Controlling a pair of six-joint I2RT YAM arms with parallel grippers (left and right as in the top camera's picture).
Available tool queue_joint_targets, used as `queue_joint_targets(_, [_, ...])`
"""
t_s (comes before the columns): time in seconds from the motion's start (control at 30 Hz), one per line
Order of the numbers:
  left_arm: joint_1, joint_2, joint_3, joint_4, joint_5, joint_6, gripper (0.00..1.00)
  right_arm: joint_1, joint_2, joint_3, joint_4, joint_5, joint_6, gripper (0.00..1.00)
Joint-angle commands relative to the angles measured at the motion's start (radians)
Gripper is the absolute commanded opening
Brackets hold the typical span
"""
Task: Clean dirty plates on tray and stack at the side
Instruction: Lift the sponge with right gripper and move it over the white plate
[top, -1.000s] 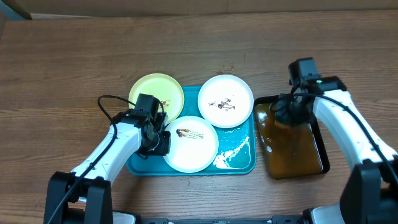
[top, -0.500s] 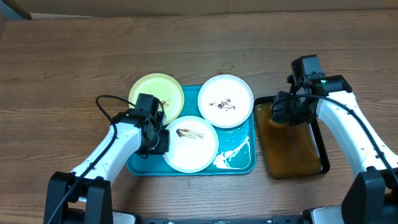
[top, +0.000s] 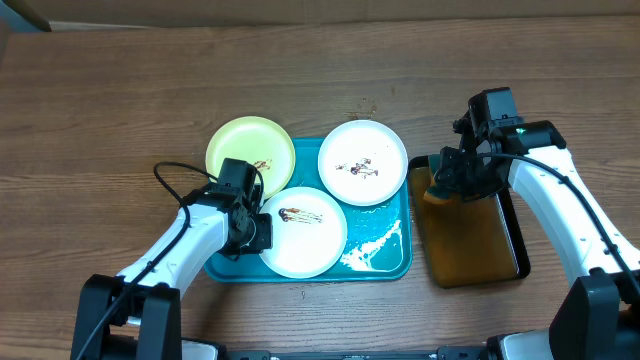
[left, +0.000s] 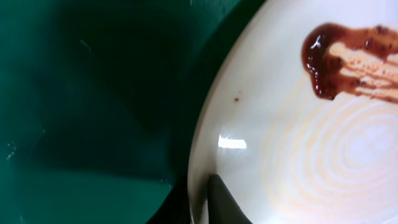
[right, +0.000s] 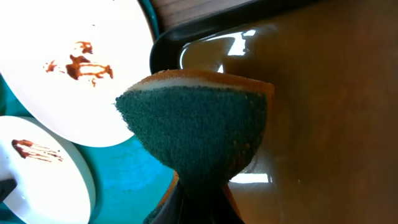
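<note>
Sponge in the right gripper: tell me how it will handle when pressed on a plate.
The sponge narrows where the right gripper pinches it, so it is probably soft and will squash flat. Above the brown liquid, it may be soaked and drip.

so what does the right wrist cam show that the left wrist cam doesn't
Only the right wrist view: the sponge, green side facing the camera, pinched in the right tool; the black tray with its brown liquid; the far white plate with scattered smears.
Only the left wrist view: a dark finger at the rim of the near white plate, seen very close.
Both: the teal tray and the near white plate with its streaked brown smear.
</note>
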Motion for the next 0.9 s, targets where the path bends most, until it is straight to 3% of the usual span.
queue_joint_targets(0.0, [-0.007, 0.009, -0.015, 0.013, -0.006, -0.014, 0.04, 0.014, -0.031, 0.036, 0.016, -0.057, -0.032, 0.04])
queue_joint_targets(0.2, [-0.007, 0.008, -0.012, 0.020, -0.003, -0.011, 0.04, 0.105, -0.031, 0.036, 0.047, -0.076, -0.035, 0.04])
queue_joint_targets(0.47, [-0.007, 0.008, 0.033, -0.007, 0.067, 0.106, 0.04, 0.314, -0.030, 0.034, 0.170, -0.067, -0.033, 0.04])
queue_joint_targets(0.87, [-0.009, 0.008, 0.037, -0.008, 0.077, 0.110, 0.04, 0.551, 0.064, 0.025, 0.385, -0.064, 0.106, 0.04])
